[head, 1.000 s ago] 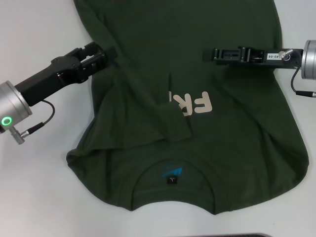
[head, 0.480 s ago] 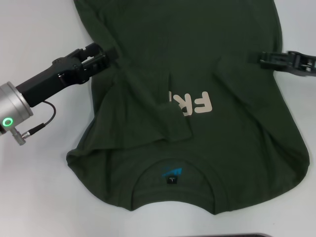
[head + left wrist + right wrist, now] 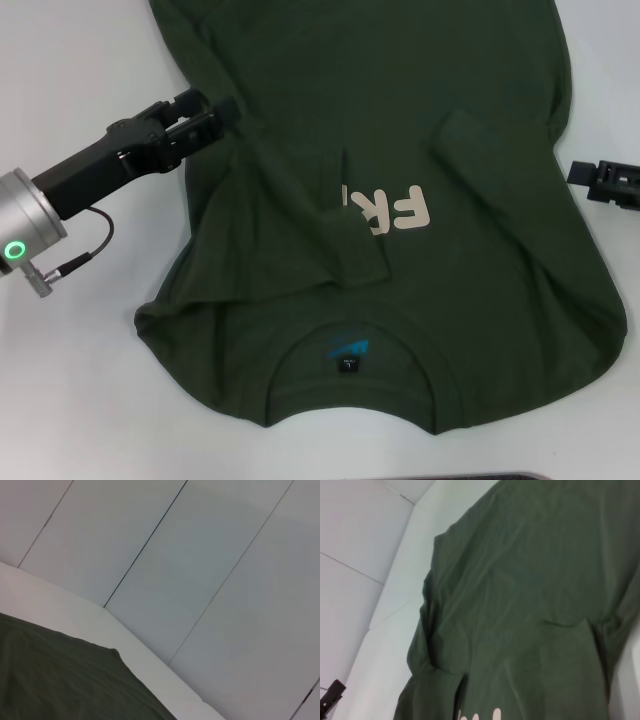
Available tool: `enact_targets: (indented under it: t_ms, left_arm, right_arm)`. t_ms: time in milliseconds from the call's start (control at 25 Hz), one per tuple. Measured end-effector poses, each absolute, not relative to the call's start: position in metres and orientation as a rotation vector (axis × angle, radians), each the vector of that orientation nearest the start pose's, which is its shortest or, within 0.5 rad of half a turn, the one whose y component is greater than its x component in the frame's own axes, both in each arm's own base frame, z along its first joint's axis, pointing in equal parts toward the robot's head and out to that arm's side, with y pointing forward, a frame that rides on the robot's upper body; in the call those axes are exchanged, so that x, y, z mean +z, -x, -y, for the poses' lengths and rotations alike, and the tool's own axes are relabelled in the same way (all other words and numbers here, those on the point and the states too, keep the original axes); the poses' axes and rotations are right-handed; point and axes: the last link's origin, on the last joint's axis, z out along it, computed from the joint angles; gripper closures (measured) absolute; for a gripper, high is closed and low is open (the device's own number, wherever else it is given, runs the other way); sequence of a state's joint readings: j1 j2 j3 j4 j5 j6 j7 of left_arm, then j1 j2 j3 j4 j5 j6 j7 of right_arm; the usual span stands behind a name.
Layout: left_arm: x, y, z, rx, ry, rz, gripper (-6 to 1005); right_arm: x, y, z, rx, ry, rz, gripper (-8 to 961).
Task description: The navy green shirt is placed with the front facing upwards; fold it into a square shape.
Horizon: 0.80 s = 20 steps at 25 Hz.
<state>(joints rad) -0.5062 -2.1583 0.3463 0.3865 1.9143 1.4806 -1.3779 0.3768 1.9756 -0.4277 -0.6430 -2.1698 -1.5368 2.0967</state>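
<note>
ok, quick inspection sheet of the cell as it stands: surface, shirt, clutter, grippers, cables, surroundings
Surface: white table, bare around the garment.
Job's things: navy green shirt lies front up, collar toward the robot; both sleeves already folded in over the body, the left fold hiding part of the cream lettering; black neck label showing.
Clutter: a dark edge at the near table border, cannot tell what it is.
Grippers: left gripper at the shirt's left edge, over the folded sleeve; right gripper off the shirt's right edge, holding nothing.
Cables: one black cable looped at the left wrist.
Surroundings: pale panelled wall behind the table.
</note>
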Motion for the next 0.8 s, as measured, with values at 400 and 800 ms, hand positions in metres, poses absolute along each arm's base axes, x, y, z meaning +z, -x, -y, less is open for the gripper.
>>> enact_targets:
  t_ms: [400, 800]
  left_arm:
    - [-0.034, 0.277, -0.314, -1.145, 2.269, 1.085, 174]
    - [-0.034, 0.277, -0.314, -1.145, 2.269, 1.084, 174]
  right_arm:
    - [0.054, -0.374, -0.277, 0.658, 2.013, -1.831, 182]
    - [0.036, -0.362, -0.287, 0.66, 2.047, -1.818, 215]
